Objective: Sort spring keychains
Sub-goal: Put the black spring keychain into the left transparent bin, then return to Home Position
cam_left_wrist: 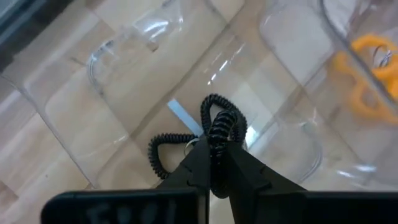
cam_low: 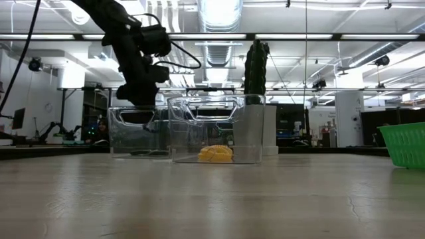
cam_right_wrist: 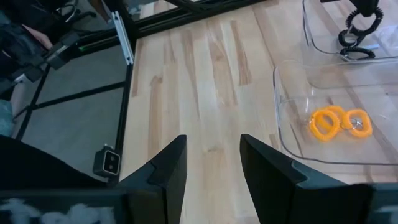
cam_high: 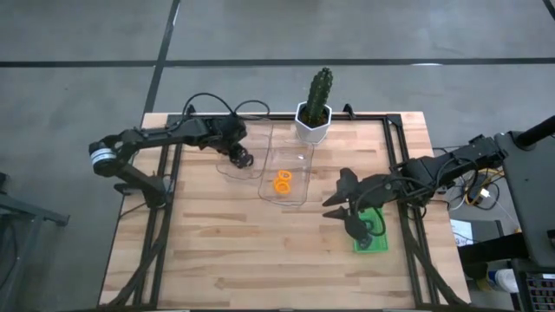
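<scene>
A black spring keychain (cam_left_wrist: 221,118) hangs from my left gripper (cam_left_wrist: 214,168), which is shut on it over the left clear container (cam_high: 221,169). A second coiled loop (cam_left_wrist: 165,149) lies lower, joined to it by a small ring. Two orange spring keychains (cam_high: 283,181) lie on the floor of the middle clear container (cam_high: 299,156). My right gripper (cam_high: 338,206) hovers open over bare wood beside the green basket (cam_high: 381,243), with nothing between its fingers. My left gripper pinches the black keychain's coil (cam_left_wrist: 216,148) between its two fingers, coming from above and slanting down. The coil's loops hang below the fingertips inside the left container (cam_right_wrist: 357,37). Whether the lowest loop rests on the container's floor I cannot tell.
A cactus in a white pot (cam_high: 314,113) stands at the table's far edge behind the containers. The green basket (cam_low: 405,143) sits near the right edge under my right arm. Open wood lies along the near half of the table.
</scene>
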Robot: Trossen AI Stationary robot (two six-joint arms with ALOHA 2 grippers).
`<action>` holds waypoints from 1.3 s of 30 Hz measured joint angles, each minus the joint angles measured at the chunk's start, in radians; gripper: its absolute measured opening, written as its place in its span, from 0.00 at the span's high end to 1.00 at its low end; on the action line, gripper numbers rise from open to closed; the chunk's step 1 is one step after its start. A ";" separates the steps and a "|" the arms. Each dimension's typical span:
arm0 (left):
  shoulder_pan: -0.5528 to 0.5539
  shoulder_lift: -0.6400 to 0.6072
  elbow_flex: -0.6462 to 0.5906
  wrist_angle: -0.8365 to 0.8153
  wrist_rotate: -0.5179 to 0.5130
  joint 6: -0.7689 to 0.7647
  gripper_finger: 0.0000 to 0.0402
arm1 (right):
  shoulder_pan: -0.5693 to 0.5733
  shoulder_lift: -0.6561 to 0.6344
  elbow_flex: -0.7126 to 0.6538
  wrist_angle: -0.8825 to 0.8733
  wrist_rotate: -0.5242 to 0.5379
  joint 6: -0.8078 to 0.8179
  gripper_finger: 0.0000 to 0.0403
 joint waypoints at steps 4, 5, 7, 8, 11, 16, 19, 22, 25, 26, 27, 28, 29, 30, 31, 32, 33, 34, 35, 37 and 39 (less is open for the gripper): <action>-0.001 0.000 0.001 0.028 0.000 -0.001 0.92 | 0.000 0.000 0.000 0.001 0.000 0.003 0.64; -0.001 0.000 0.001 0.037 0.000 -0.005 0.92 | 0.000 0.000 0.000 0.001 0.000 0.003 0.64; -0.001 0.000 0.002 0.055 0.007 -0.010 0.92 | 0.000 0.000 0.000 0.004 0.000 0.003 0.64; -0.001 0.000 0.002 0.059 0.010 -0.010 0.92 | 0.000 0.000 0.000 0.006 0.000 0.003 0.64; -0.001 0.000 0.001 0.074 0.011 -0.011 0.92 | 0.000 0.000 0.000 0.014 0.000 0.002 0.64; -0.001 0.000 0.001 0.107 0.011 -0.011 0.91 | 0.000 0.000 0.000 0.014 0.000 0.000 0.64; -0.001 0.000 0.001 0.112 0.011 -0.011 0.91 | 0.000 0.000 0.000 0.014 0.000 0.000 0.64; -0.001 0.000 0.001 0.111 0.010 -0.004 0.91 | 0.000 0.000 0.000 0.014 -0.001 0.000 0.64; -0.001 0.000 0.001 0.109 0.009 0.024 0.91 | 0.000 0.000 0.000 0.014 -0.001 0.000 0.64; -0.001 0.000 0.001 0.109 0.009 0.033 0.91 | 0.000 0.000 0.000 0.014 -0.001 0.000 0.64; -0.001 0.000 0.001 0.109 0.008 0.039 0.91 | 0.000 0.000 0.000 0.014 -0.001 0.000 0.64; -0.001 0.000 0.000 0.109 0.007 0.045 0.91 | 0.000 0.000 0.000 0.014 -0.001 0.000 0.64; -0.001 0.000 0.000 0.109 0.007 0.048 0.91 | 0.000 0.000 0.000 0.015 -0.001 0.000 0.64; -0.001 0.000 0.000 0.109 0.007 0.051 0.91 | 0.000 0.000 0.000 0.015 -0.002 0.001 0.64; -0.001 0.000 -0.001 0.109 0.007 0.052 0.91 | 0.000 0.000 0.000 0.015 -0.002 0.001 0.64; -0.001 0.000 -0.001 0.109 0.008 0.052 0.90 | 0.000 0.000 0.000 0.015 -0.002 0.001 0.64; -0.001 0.000 -0.001 0.109 0.011 0.054 0.89 | 0.000 0.000 0.000 0.015 -0.002 0.001 0.64; -0.001 0.000 -0.001 0.109 0.012 0.055 0.86 | 0.000 0.000 0.000 0.015 -0.002 0.001 0.64; -0.001 0.000 -0.004 0.109 0.012 0.056 0.84 | 0.000 0.000 0.000 0.015 -0.002 0.002 0.64; -0.001 0.000 -0.014 0.110 0.012 0.051 0.78 | 0.000 0.000 0.000 0.015 -0.002 0.002 0.64; -0.001 0.000 -0.030 0.109 0.010 0.035 0.71 | 0.000 0.000 0.000 0.017 -0.002 0.003 0.64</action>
